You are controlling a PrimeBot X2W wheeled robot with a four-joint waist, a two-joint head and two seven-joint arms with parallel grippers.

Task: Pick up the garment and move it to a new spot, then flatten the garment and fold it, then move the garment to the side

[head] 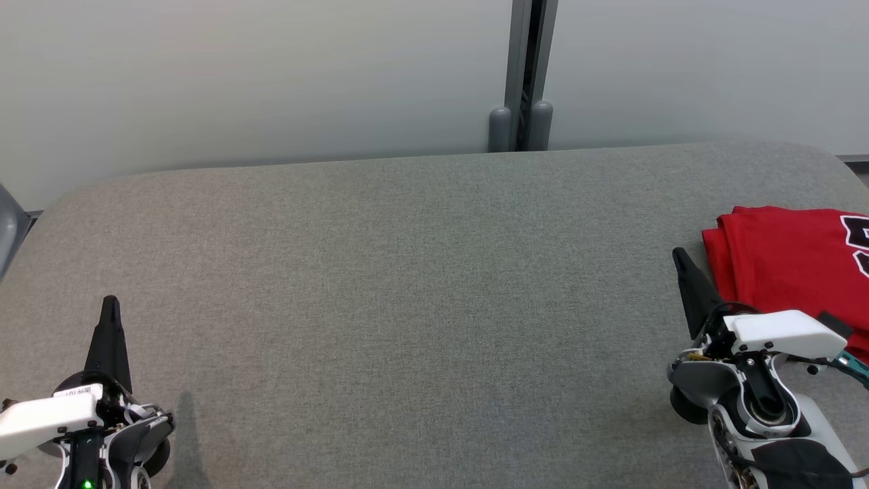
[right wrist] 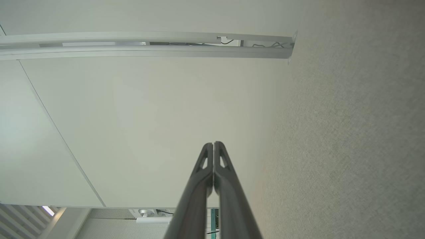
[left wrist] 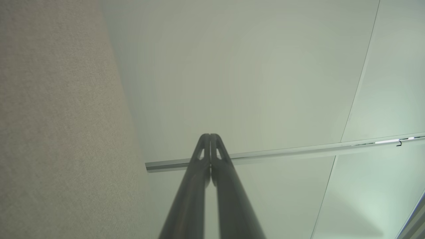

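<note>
A red garment (head: pixel 787 261) with white and black print lies folded at the far right of the grey padded table (head: pixel 407 285), partly cut off by the frame edge. My right gripper (head: pixel 679 256) is shut just left of the garment's folded edge and holds nothing; whether it touches the cloth I cannot tell. In the right wrist view its fingers (right wrist: pixel 213 146) are pressed together with nothing between them. At the lower left, far from the garment, my left gripper (head: pixel 111 302) is shut and empty. Its fingers (left wrist: pixel 210 136) also meet at the tips.
A pale partition wall (head: pixel 271 81) runs behind the table, with a grey post (head: pixel 521 102) at the back middle. The table's corners are rounded. A grey object (head: pixel 10 231) shows at the left edge.
</note>
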